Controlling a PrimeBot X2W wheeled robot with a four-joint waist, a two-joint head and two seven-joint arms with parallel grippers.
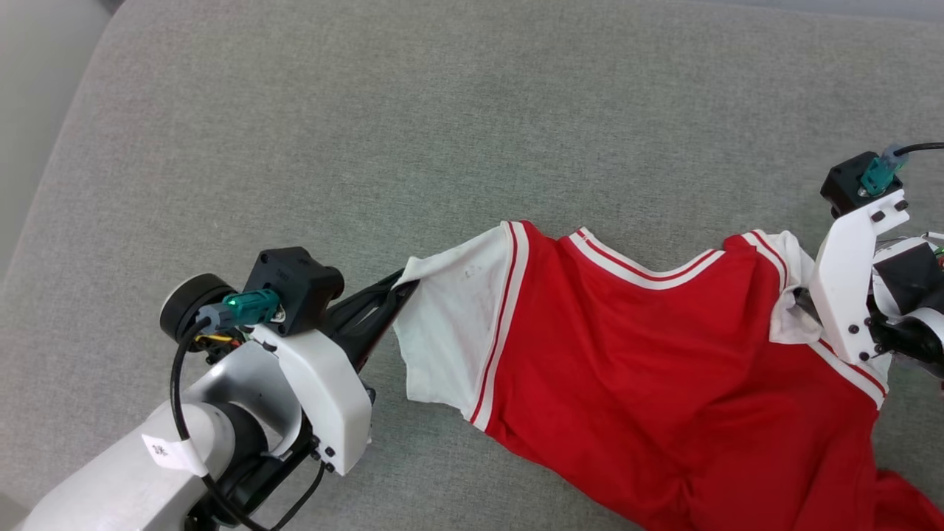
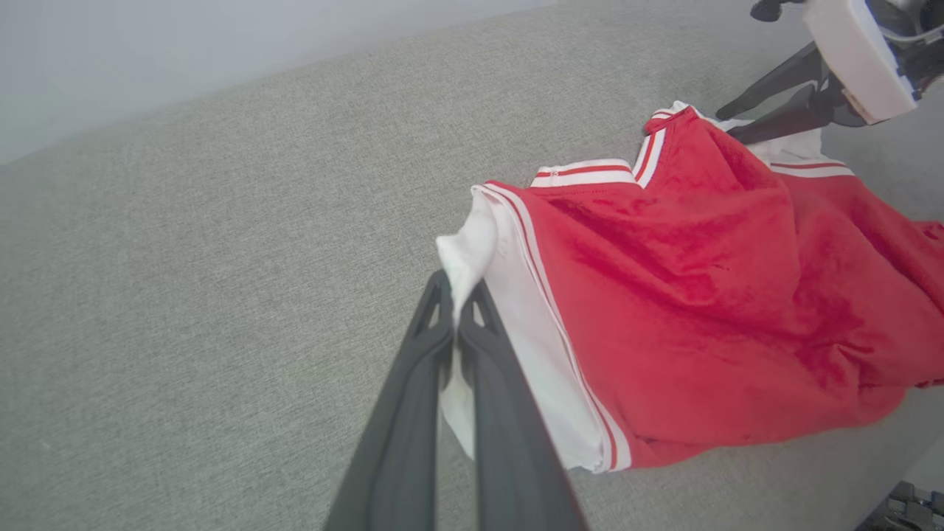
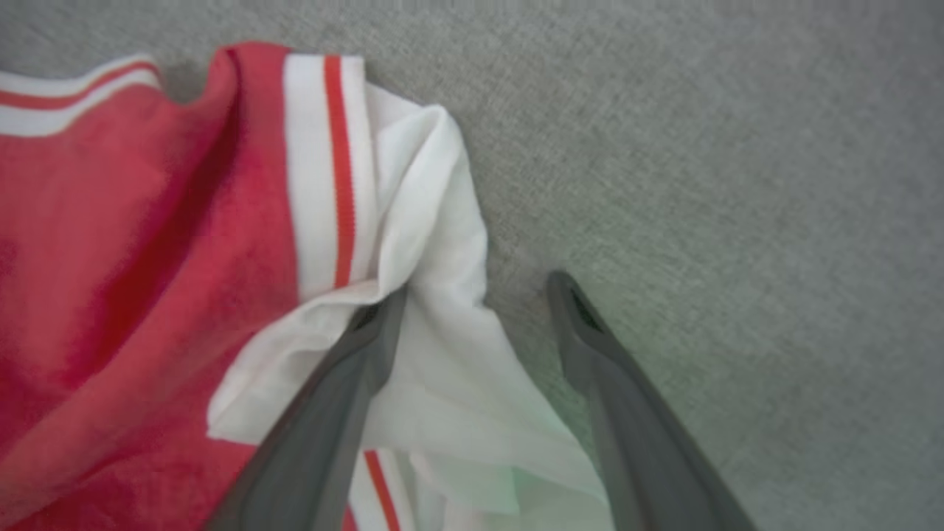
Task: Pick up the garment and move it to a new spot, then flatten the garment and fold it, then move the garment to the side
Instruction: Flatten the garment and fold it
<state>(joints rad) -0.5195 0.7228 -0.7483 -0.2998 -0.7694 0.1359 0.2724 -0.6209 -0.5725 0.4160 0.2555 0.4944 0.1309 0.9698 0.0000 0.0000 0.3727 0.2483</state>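
The garment (image 1: pixel 627 354) lies spread across the grey upholstered surface (image 1: pixel 332 110). The left gripper (image 2: pixel 459 291) is clamped on the tip of one white sleeve. The right gripper (image 3: pixel 478 289) stands wide apart over the opposite crumpled sleeve, gripping nothing.

The far and left portions of the grey surface (image 1: pixel 332 110) are unobstructed and give free passage. The garment (image 1: pixel 627 346) covers the near right portion, spanning between the left gripper (image 2: pixel 459 284) and right gripper (image 3: pixel 476 291). Both arms flank it, closing off side approaches at cloth level.
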